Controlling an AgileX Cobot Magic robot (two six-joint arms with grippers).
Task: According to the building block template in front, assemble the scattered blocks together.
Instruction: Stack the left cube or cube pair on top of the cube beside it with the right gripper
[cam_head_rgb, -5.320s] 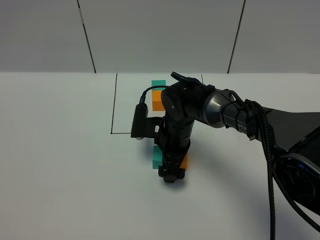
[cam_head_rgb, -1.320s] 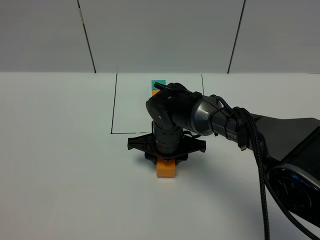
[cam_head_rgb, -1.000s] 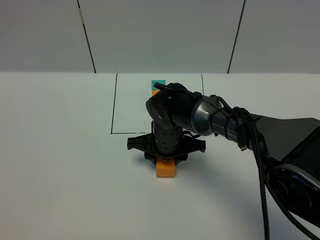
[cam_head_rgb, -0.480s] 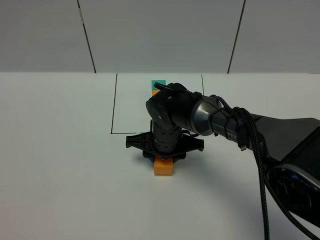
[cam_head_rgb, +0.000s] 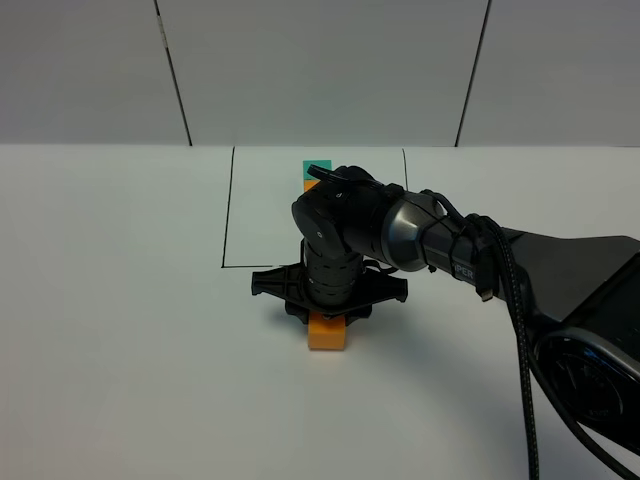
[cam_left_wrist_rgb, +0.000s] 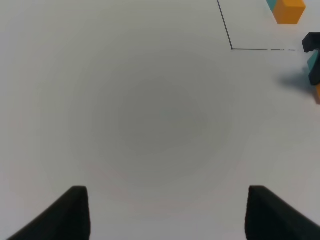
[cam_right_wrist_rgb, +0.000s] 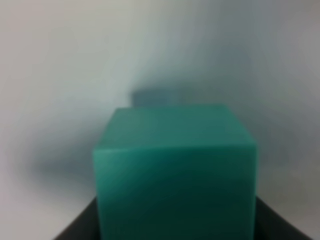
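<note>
I'm working in what looks like a lab test bench. The white tabletop (cam_head_rgb: 120, 330) is plain, with a thin black rectangle outline (cam_head_rgb: 227, 210) drawn on it. Behind it stand bare pale wall panels (cam_head_rgb: 320, 70) split by dark seams. A black robot arm (cam_head_rgb: 480, 260) with bundled cabling (cam_head_rgb: 530, 350) reaches over small coloured cubes.

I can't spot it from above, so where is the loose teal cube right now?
The teal cube fills the right wrist view, clamped in the right end effector, just outside the drawn rectangle and next to the loose orange cube.
</note>
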